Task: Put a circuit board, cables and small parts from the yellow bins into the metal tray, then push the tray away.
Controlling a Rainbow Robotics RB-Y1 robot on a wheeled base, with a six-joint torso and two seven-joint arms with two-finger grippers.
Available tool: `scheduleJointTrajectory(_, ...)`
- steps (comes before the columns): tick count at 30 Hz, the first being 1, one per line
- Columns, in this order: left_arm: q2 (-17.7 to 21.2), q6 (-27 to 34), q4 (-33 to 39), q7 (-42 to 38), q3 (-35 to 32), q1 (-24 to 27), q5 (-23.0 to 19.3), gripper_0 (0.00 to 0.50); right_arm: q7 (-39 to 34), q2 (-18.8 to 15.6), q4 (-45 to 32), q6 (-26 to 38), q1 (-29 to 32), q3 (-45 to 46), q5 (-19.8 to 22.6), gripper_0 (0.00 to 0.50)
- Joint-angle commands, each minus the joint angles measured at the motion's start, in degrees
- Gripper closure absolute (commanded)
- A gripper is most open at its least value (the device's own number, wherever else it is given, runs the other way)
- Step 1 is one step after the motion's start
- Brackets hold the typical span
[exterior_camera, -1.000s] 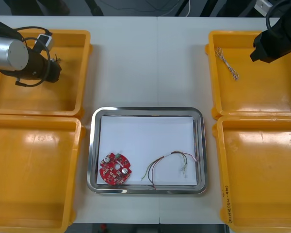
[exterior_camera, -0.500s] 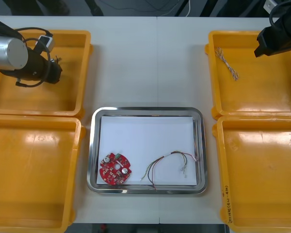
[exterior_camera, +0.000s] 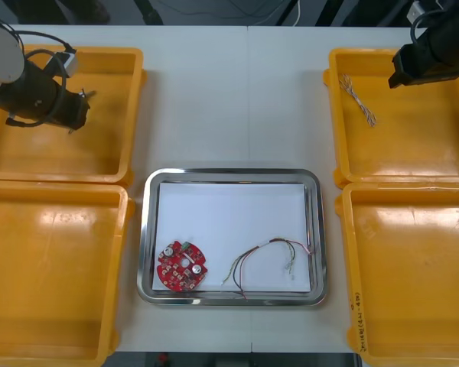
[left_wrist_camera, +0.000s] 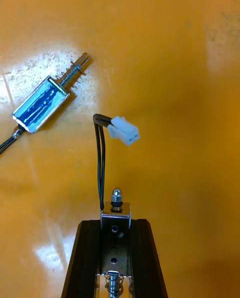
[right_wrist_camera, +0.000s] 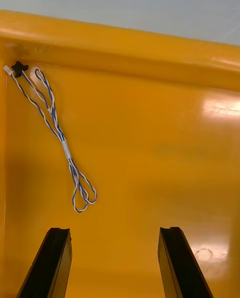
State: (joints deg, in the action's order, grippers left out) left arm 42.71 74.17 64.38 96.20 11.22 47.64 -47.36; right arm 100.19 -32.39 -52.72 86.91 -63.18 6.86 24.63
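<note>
Over the far left yellow bin [exterior_camera: 130, 115], my left gripper [left_wrist_camera: 115, 225] is shut on a small metal part [left_wrist_camera: 115, 212]. Two black wires with a white plug [left_wrist_camera: 124, 129] rise from this part. A second small metal part [left_wrist_camera: 42, 105] lies on the bin floor beyond the fingers. My right gripper [right_wrist_camera: 117, 263] stands open above the far right yellow bin [exterior_camera: 336, 122]. A twisted blue and white cable [right_wrist_camera: 56, 130] lies just ahead of its fingers, near the bin wall. In the metal tray [exterior_camera: 148, 229] lie a round red circuit board [exterior_camera: 183, 266] and a red and yellow cable [exterior_camera: 269, 258].
The two near yellow bins [exterior_camera: 53, 267] [exterior_camera: 413, 267] flank the tray. The blue and white cable [exterior_camera: 358, 99] lies near the far right bin's left wall. Bare table stretches beyond the tray, between the far bins.
My left arm has drawn back toward the far left corner, still over its bin. The right arm has shifted slightly left over the far right bin.
</note>
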Motion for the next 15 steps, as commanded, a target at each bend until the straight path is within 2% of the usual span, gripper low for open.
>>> scheduleJointTrajectory(1,2.91,4.67,3.56,6.28,-4.98,1.05,0.52,0.500,-2.28,2.42,3.94,-2.89,-4.76,1.75,-0.90,0.000)
scheduleJointTrajectory(8,2.99,9.24,8.39,5.57,-9.90,-1.94,2.10,0.500,-2.28,4.70,9.03,-6.40,-4.24,1.75,-1.86,0.000)
scheduleJointTrajectory(15,2.99,17.07,15.95,4.26,-15.79,-5.98,3.68,0.500,-2.37,5.67,12.37,-9.30,-3.27,1.49,-3.01,0.000)
